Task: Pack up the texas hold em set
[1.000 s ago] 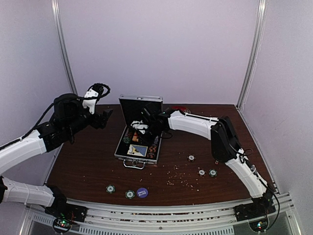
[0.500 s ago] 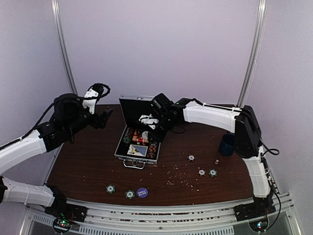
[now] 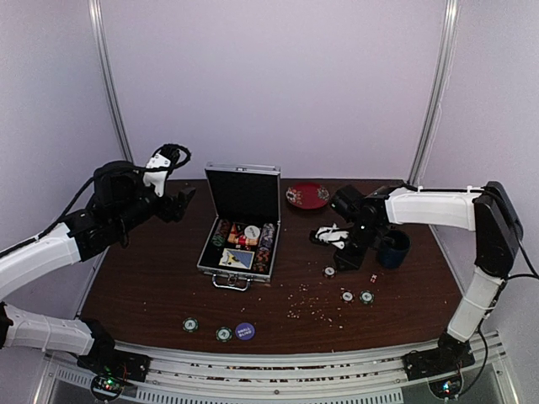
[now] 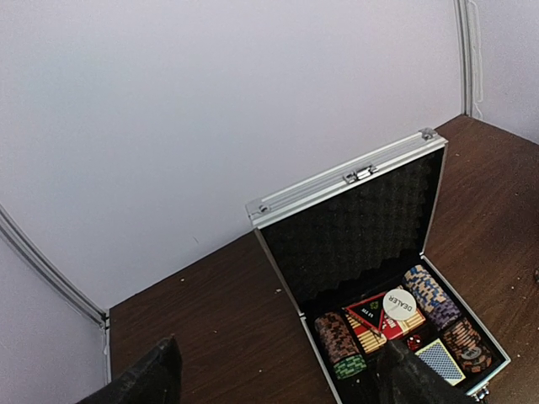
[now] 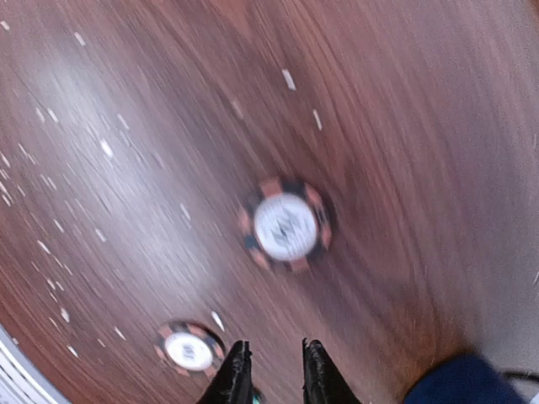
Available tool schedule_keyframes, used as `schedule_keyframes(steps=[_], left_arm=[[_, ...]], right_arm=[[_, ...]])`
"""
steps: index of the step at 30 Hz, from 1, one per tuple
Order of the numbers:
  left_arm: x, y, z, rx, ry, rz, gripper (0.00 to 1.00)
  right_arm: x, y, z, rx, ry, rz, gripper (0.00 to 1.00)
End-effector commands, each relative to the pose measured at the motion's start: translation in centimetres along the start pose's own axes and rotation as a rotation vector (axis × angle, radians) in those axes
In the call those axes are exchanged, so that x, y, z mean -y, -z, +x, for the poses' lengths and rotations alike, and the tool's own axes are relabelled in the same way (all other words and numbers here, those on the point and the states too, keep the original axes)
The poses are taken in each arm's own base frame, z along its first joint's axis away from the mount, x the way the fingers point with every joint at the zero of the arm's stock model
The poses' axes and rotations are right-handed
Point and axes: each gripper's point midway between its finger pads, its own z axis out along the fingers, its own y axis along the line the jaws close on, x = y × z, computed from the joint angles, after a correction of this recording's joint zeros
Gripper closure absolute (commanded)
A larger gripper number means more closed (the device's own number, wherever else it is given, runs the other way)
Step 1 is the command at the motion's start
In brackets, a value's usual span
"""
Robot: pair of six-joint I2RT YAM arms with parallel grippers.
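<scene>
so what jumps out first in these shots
The open case stands mid-table, with chip stacks and cards in its base. Loose chips lie scattered on the wood, three by the front edge and three on the right. There the right gripper hovers partly open near them, beside the mug.

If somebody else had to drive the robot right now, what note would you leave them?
Left pincer: open, empty, raised left of the case.
Right pincer: partly open, nothing in it, hanging over a loose chip.
Done: case stands open with chip stacks and cards inside.
Left: three right chips, three front pieces on the table, then close the lid.
</scene>
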Motion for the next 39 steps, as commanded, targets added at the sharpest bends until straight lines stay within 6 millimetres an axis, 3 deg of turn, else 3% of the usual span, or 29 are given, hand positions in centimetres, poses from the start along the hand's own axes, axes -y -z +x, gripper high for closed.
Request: schedule_keyframes(steps=[1,7,12,39], left_arm=[[-0.2,-0.2,-1.4,0.038,0.003,0.002,0.18],[-0.2,-0.3,-1.3,0.033,0.002,0.003,0.18],[0.0,-0.3,-1.3,0.032,0.005,0.014,0.18],[0.0,-0.4,-1.2,0.029,0.003,0.011,0.18]], right_arm=[[1.5,1.4,4.0,-0.061,-0.028,0.04,0.79],[2.5,1.6,8.2,-0.141,-0.068,0.096,0.73],[3.0,0.8,9.9,-0.186,-0.102,0.101,0.7],[4.5,-2.2,10.1,-0.218,-0.143,0.036,0.72]])
